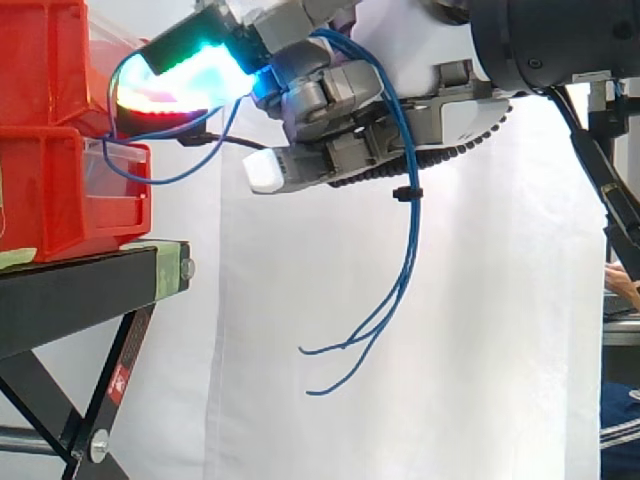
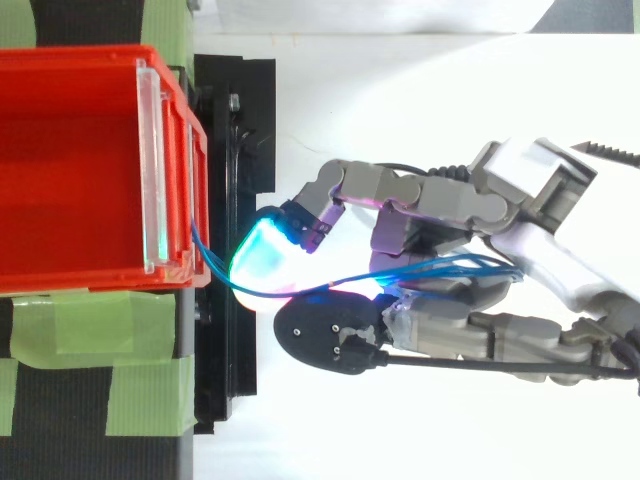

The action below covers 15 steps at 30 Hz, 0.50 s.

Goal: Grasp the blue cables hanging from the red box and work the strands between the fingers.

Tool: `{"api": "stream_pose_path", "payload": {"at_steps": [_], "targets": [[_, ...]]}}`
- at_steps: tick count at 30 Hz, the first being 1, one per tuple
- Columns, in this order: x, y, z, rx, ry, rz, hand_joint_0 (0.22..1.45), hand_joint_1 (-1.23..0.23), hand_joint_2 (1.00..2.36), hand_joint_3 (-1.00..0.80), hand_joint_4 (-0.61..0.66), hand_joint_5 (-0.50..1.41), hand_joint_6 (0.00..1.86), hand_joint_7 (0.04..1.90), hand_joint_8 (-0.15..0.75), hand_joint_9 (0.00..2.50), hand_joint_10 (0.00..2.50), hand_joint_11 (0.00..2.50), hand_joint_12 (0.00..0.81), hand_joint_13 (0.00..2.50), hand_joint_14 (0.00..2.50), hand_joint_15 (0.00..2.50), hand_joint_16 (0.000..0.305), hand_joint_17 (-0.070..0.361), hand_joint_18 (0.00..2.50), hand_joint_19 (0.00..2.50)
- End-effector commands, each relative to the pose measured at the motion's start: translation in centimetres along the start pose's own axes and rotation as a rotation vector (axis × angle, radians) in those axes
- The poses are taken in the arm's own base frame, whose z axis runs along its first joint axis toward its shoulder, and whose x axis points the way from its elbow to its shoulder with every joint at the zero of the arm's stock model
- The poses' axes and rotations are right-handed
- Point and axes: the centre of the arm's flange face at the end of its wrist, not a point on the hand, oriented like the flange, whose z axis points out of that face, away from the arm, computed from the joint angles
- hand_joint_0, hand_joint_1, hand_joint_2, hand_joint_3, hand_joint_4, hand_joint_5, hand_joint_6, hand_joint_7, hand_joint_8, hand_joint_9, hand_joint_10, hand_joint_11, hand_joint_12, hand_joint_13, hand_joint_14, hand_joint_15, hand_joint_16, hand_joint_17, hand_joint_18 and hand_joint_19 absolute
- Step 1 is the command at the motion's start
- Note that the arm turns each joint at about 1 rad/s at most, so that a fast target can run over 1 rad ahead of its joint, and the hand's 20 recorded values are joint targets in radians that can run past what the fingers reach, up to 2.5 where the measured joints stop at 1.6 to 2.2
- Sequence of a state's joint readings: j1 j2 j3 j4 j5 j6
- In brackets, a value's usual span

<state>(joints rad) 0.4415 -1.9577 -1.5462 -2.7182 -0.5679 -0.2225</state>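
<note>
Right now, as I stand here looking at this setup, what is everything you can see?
bins: two, red, stacked on the stand at the left
clear panels: two, see-through, one across each bin's front
blue cables: several thin strands, running from the bins across the hand, loose ends dangling below it
cable tie: one, black, bundling the strands under the hand
stand: one, black, beneath the bins
tape: several strips, green, on the stand's top
curtain: one, white, behind everything
hand: one, grey, in front of the bins, closed on the cables
fingertips: glowing cyan, green and white, close to the bins
arm: one, dark, entering from the right
</note>
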Motion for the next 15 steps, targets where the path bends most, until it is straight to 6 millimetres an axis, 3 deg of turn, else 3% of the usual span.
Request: {"api": "stream_pose_path", "payload": {"at_steps": [1,2,4,6,8,9,11,13,15], "targets": [[0.01,0.03,0.0,-0.001,0.0,0.002,0.96,-0.67,1.02,-0.22,0.33,0.41,0.02,1.11,0.467,0.42,2.5,2.5,0.548,0.92,2.5,1.63,0.064,0.144,1.29,0.63],[0.01,0.03,0.0,-0.001,0.0,0.002,0.97,-0.67,1.02,-0.24,0.32,0.41,0.02,1.11,0.469,0.42,2.5,2.5,0.541,0.91,2.5,1.66,0.061,0.138,1.27,0.66],[0.04,0.04,0.01,-0.002,0.001,0.003,1.15,-0.66,1.02,0.02,0.32,0.42,0.02,1.11,0.445,0.44,2.5,2.5,0.525,0.88,2.5,1.58,0.057,0.129,1.03,0.35],[0.07,-0.03,0.02,-0.002,0.0,0.003,1.19,-0.65,1.02,0.08,0.32,0.45,0.02,1.11,0.434,0.45,2.5,2.5,0.507,0.87,2.5,1.59,0.059,0.132,0.98,0.29],[0.04,0.04,0.01,-0.002,0.001,0.003,1.16,-0.66,1.02,0.09,0.32,0.45,0.02,1.11,0.441,0.46,2.5,2.5,0.518,0.89,2.5,1.61,0.058,0.132,1.04,0.37],[0.04,0.04,0.01,-0.002,0.001,0.003,1.07,-0.68,1.02,0.01,0.33,0.46,0.02,1.11,0.449,0.46,2.5,2.5,0.534,0.92,2.5,1.68,0.06,0.135,1.22,0.58],[0.05,0.05,0.01,-0.003,0.001,0.004,0.98,-0.7,1.02,-0.09,0.36,0.45,0.02,1.1,0.46,0.45,2.5,2.5,0.551,0.93,2.5,1.67,0.067,0.151,1.31,0.62],[0.03,0.05,0.01,-0.003,-0.001,0.004,0.81,-0.66,1.02,-0.42,0.32,0.42,0.02,1.15,0.474,0.41,2.5,2.5,0.56,0.9,2.5,1.69,0.068,0.154,1.23,0.53],[0.03,0.05,0.01,-0.003,-0.001,0.004,0.78,-0.64,1.02,-0.53,0.27,0.41,0.02,1.21,0.476,0.39,2.5,2.5,0.559,0.86,2.5,1.7,0.064,0.144,1.19,0.59]]}}
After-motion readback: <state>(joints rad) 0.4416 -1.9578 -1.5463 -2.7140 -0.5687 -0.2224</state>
